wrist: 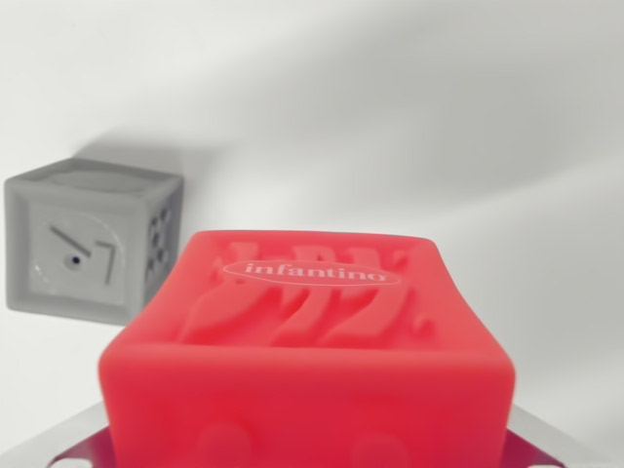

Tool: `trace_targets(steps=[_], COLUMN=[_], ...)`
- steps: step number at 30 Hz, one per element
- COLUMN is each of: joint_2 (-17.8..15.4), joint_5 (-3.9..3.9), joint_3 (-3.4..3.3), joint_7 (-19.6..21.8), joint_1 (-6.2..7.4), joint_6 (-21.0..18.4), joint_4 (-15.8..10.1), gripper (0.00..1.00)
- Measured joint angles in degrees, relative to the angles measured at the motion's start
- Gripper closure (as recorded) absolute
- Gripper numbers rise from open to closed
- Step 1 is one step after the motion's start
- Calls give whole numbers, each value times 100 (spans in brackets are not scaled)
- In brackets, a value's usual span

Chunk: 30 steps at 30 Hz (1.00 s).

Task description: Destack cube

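Observation:
A red soft cube (307, 341) with the raised word "infantino" on its upper face fills the lower middle of the wrist view, very close to the camera. My gripper (307, 458) is shut on it. Only slivers of the metal fingers (58, 447) show, one at each bottom corner, pressed against the cube's sides and tinted red by it. A grey cube (93, 239) with embossed marks and small dots stands apart on the white surface at the wrist view's left, not touching the red cube. The red cube's underside is hidden.
A plain white surface (409, 117) lies all around, crossed by soft grey shadows. The grey cube casts a shadow behind it.

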Motion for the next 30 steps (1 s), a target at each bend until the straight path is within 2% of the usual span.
trace_targets(steps=[30], joint_2=[-272], joint_5=[22], joint_3=[-8], joint_7=[-1179], joint_1=[-561], joint_6=[235], joint_4=[-510], gripper=[100])
